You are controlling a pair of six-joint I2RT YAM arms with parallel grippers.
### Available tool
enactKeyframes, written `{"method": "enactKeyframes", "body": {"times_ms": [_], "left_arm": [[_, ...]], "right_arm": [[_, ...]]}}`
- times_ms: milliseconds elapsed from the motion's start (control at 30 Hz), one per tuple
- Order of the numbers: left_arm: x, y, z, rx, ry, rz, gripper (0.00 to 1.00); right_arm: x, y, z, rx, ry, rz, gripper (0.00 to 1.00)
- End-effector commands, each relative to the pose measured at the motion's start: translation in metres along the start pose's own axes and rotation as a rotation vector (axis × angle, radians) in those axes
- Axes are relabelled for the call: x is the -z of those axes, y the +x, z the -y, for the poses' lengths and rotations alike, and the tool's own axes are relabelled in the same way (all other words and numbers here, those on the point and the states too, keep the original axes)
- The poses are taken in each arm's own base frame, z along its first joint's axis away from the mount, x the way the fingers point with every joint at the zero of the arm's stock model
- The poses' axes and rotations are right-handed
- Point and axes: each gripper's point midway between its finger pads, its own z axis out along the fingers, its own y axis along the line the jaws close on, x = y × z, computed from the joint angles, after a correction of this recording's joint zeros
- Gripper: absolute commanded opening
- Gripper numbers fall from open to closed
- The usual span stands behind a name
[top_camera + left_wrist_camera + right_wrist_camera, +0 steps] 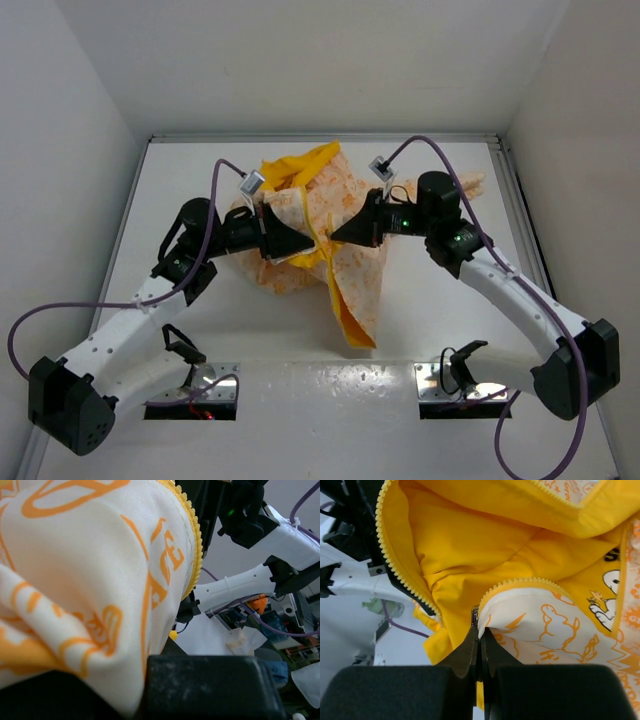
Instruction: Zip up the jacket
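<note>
The jacket (335, 235), cream with an orange print and yellow lining, lies bunched mid-table and is lifted between both grippers. My left gripper (287, 240) is shut on its left front panel. In the left wrist view the cream fabric (90, 580) with its yellow zipper teeth (194, 540) fills the left side of the frame and runs down between the black fingers (210, 685). My right gripper (350, 232) is shut on the other front edge. In the right wrist view its fingertips (470, 645) pinch a small metal zipper piece (475, 614) at the end of the yellow teeth, with the lining (485, 545) above.
The white table (200, 330) is walled at the back and sides. Purple cables (225, 180) loop above both wrists. Two metal mounting plates (215, 385) sit at the near edge. A flap of yellow lining (355, 325) hangs toward the front.
</note>
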Motion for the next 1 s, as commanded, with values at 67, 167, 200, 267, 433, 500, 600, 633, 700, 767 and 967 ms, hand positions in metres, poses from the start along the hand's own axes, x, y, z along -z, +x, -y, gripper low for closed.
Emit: {"method": "enactKeyframes", "body": {"times_ms": [67,167,200,267,433,500,600,633,700,767,967], "left_arm": [[0.005,-0.030,0.014,-0.095,0.000,0.163,0.00],[0.001,-0.033,0.014,-0.071,0.020,0.179,0.00],[0.001,-0.032,0.015,-0.045,0.026,0.181,0.00],[0.001,-0.033,0.015,-0.040,0.037,0.202,0.00],[0.001,-0.027,0.010,-0.062,0.028,0.156,0.00],[0.003,-0.019,0.010,-0.069,0.021,0.134,0.00],[0.005,-0.003,0.001,-0.056,-0.011,0.106,0.00],[0.005,-0.005,0.002,-0.062,-0.006,0.110,0.00],[0.006,-0.003,0.002,-0.068,-0.002,0.114,0.00],[0.005,-0.011,0.008,-0.091,0.025,0.142,0.00],[0.002,-0.025,0.025,-0.090,0.098,0.174,0.00]], "right_arm": [[-0.004,0.014,-0.030,-0.001,-0.119,-0.015,0.00],[-0.004,0.018,-0.036,-0.002,-0.149,-0.019,0.00],[-0.003,0.017,-0.039,-0.005,-0.159,-0.018,0.00],[-0.004,0.013,-0.042,0.009,-0.173,-0.004,0.00],[0.000,0.007,-0.041,0.021,-0.164,0.010,0.00],[0.002,-0.005,-0.041,0.038,-0.161,0.038,0.00],[0.006,-0.022,-0.035,0.036,-0.144,0.084,0.00],[0.006,-0.024,-0.037,0.032,-0.149,0.086,0.00],[0.006,-0.024,-0.039,0.026,-0.157,0.086,0.00],[0.005,-0.020,-0.040,0.015,-0.164,0.074,0.00],[0.007,-0.020,-0.043,0.020,-0.182,0.075,0.00]]}}
